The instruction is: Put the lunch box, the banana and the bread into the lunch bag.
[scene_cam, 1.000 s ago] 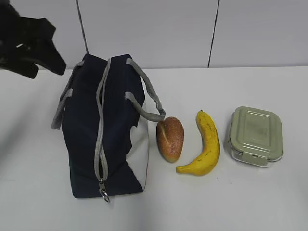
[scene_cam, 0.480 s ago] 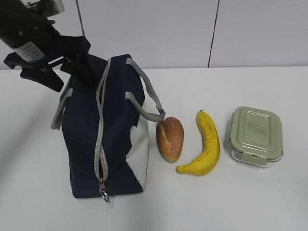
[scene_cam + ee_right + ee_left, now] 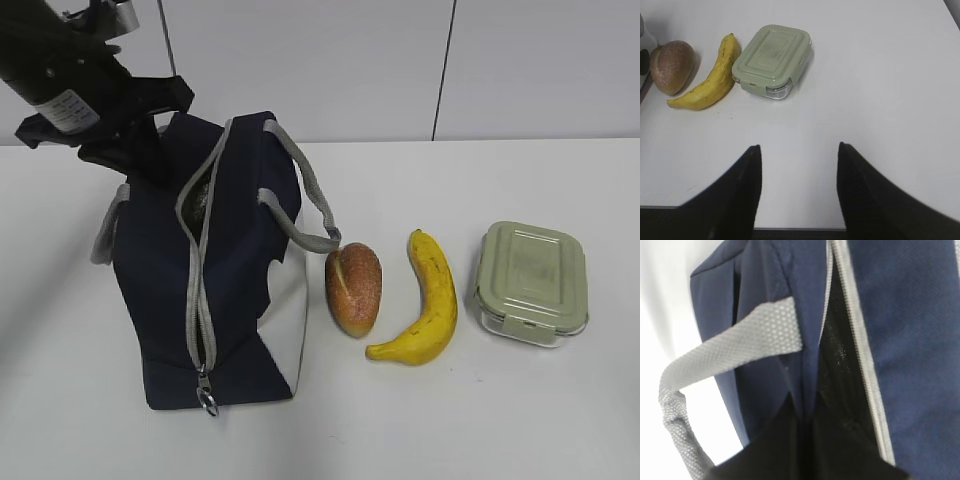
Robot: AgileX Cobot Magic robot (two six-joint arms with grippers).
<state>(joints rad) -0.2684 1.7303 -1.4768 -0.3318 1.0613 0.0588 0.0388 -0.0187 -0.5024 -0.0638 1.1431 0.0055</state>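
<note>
Gaping navy lunch bag (image 3: 235, 290), unzipped.

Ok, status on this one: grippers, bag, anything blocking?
Left gripper shut on lunch bag far edge, mouth gaping. Right gripper open, empty. Bread, banana, lunch box on table, outside bag. Nothing blocking.

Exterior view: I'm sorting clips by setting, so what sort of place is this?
Probably a lab or test bench, not a kitchen: a bare white table against plain white wall panels, with only a lunch bag and food items laid out in a row.
</note>
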